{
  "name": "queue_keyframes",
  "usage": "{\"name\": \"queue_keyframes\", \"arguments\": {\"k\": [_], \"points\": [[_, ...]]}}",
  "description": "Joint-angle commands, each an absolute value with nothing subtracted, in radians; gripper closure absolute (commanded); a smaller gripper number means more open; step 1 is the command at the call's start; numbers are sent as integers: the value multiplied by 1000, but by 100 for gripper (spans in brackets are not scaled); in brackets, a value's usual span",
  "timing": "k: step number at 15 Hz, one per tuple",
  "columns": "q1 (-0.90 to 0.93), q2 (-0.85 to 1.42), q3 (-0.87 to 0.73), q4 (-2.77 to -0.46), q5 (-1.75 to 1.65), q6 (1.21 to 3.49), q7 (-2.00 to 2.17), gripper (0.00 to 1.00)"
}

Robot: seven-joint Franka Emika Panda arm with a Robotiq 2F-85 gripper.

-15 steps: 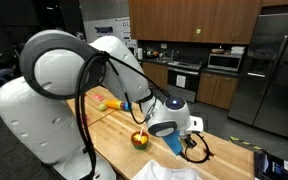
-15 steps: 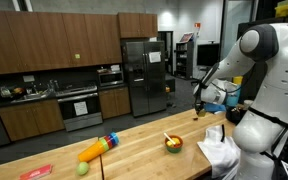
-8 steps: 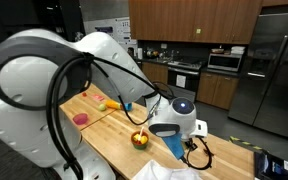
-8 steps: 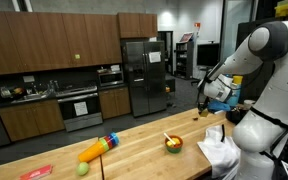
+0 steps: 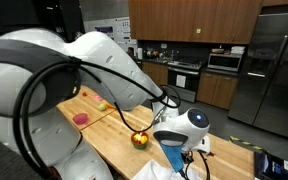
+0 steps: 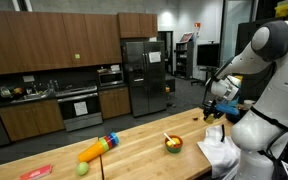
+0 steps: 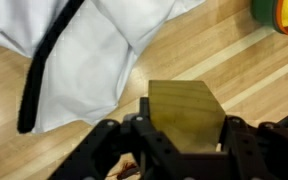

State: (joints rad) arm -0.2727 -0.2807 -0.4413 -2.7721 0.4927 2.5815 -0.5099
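In the wrist view my gripper (image 7: 184, 128) is shut on a tan wooden block (image 7: 185, 108); the black fingers (image 7: 136, 128) press its two sides. The block hangs over the wooden table (image 7: 104, 150), just beside a crumpled white cloth (image 7: 94, 50) with a black strap (image 7: 39, 75) lying across it. A green bowl (image 7: 284, 12) shows at the top right corner. In both exterior views the gripper (image 5: 187, 128) (image 6: 213, 107) hovers at the table's end, past the bowl (image 5: 139, 139) (image 6: 173, 144) and above the white cloth (image 6: 216, 150).
A long yellow-orange toy (image 6: 96, 150), a green ball (image 6: 82, 168) and a red plate (image 6: 36, 172) lie at the table's far end. The white cloth (image 5: 172, 148) sits below the gripper. Kitchen cabinets, a stove and a steel fridge (image 6: 140, 75) stand behind.
The arm has carried the block away from the bowl towards the white cloth at the table's end. The grip on the block has not changed.
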Motion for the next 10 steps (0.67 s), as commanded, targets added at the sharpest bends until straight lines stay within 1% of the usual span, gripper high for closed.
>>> {"name": "queue_keyframes", "arguments": {"k": [1,5,10], "points": [[-265,-292,-465,-2773,451,2565,-517,71],[-227,-268,-466,-2773,454,2619,-550,71],[-182,-206,-482,-2720,571,2598,-641,71]]}}
